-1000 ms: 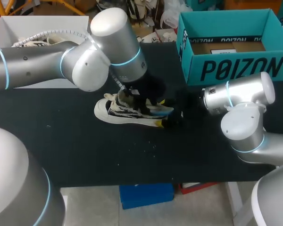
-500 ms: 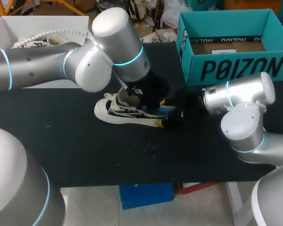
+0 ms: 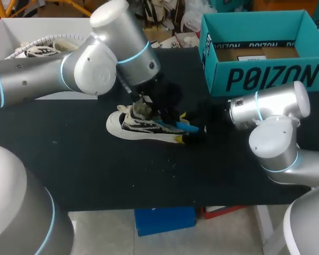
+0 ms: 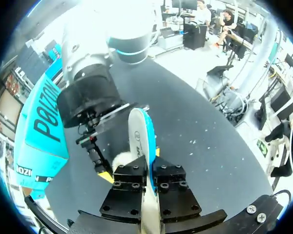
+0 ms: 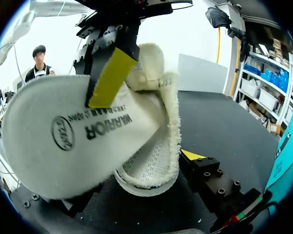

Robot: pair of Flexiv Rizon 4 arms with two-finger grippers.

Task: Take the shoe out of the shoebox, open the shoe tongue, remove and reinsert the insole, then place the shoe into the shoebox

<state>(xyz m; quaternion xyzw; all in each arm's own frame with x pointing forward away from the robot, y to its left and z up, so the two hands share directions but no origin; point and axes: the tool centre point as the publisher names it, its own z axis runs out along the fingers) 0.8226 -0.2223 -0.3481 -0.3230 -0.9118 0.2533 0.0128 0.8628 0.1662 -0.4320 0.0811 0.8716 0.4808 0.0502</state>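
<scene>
The black-and-white shoe [image 3: 141, 125] lies on its sole on the black table [image 3: 95, 164], toe to the left. My left gripper [image 3: 169, 116] stands over the heel opening, shut on the insole [image 3: 187, 127], whose blue underside pokes out at the heel. In the left wrist view the insole [image 4: 141, 141] stands on edge between the fingers of that gripper [image 4: 149, 171]. My right gripper [image 3: 179, 127] straddles the heel, a yellow tip against each side. Its wrist view shows the white insole [image 5: 73, 136] bent up out of the shoe [image 5: 156, 161], one fingertip [image 5: 193, 155] beside the collar, the other hidden.
The teal shoebox [image 3: 266, 79] stands open at the back right, close behind my right arm. A white box [image 3: 10, 32] at the back left holds another shoe [image 3: 40, 49]. Bare table lies in front of the shoe.
My left gripper has shut on the insole inside the shoe and drawn up and back. The insole's blue edge now sticks out at the heel. The right arm has kept still.
</scene>
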